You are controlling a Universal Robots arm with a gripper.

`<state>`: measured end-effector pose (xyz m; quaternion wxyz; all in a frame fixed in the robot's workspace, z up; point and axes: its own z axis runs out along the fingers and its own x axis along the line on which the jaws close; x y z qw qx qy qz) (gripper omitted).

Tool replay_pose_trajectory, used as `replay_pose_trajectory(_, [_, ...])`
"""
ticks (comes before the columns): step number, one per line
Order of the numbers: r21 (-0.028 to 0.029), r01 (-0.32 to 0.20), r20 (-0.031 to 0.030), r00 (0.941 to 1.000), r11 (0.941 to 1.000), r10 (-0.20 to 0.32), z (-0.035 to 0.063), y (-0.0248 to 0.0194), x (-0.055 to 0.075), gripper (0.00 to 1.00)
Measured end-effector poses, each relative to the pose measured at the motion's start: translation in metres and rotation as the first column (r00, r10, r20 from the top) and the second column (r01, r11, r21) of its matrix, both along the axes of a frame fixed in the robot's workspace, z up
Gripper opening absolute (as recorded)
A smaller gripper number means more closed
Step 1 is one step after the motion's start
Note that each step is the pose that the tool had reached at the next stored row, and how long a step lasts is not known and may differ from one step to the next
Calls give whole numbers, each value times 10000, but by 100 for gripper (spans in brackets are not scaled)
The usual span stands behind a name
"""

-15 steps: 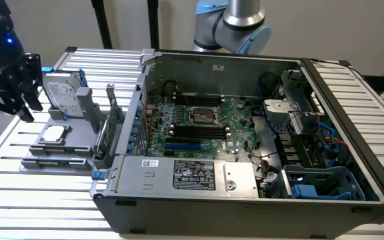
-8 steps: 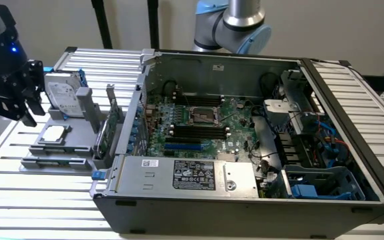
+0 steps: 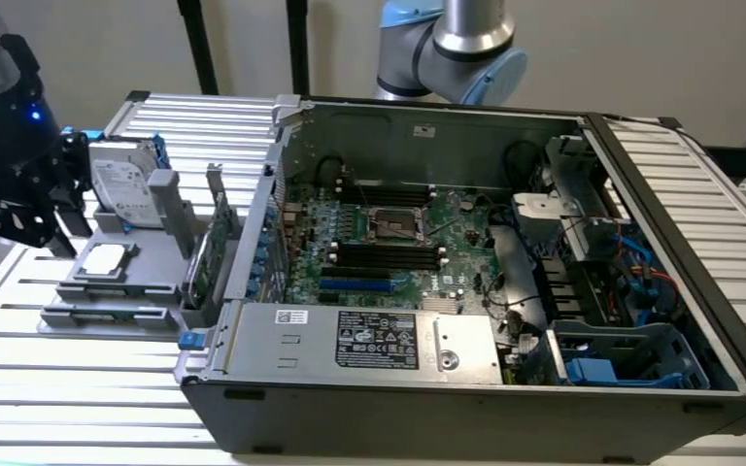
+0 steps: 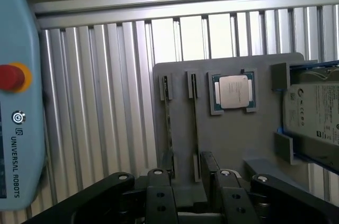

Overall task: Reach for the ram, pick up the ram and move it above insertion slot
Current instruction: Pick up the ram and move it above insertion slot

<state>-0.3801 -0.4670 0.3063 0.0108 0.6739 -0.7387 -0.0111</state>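
The exterior view gives me the open computer case (image 3: 347, 413), the wrist view the ram (image 4: 195, 123) edge-on in its gray holder (image 4: 233, 142), just ahead of my part-open, empty jaws.

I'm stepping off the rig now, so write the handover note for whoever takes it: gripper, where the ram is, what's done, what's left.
Gripper: open, holding nothing, hanging over the grey holder, which stands at the exterior view's left of the open computer case.
Ram: looks to be the thin stick standing edge-on in a narrow slot of the holder, apart from the processor chip and the hard drive. Untouched.
Done: gripper is above the holder, no grasp.
Left: grasp, lift, carry to above the memory slots on the board inside the case.
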Motion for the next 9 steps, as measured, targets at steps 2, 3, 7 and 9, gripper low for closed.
replay_pose_trajectory(2, [0,-18,0,10000,10000,18,-36,-13,0,36])
replay_pose_trajectory(3, [0,-25,0,10000,10000,25,-54,-21,0,36])
replay_pose_trajectory(7, [0,-54,0,10000,10000,54,-128,-50,0,36])
replay_pose_trajectory(9, [0,-69,0,10000,10000,69,-163,-65,-1,36])
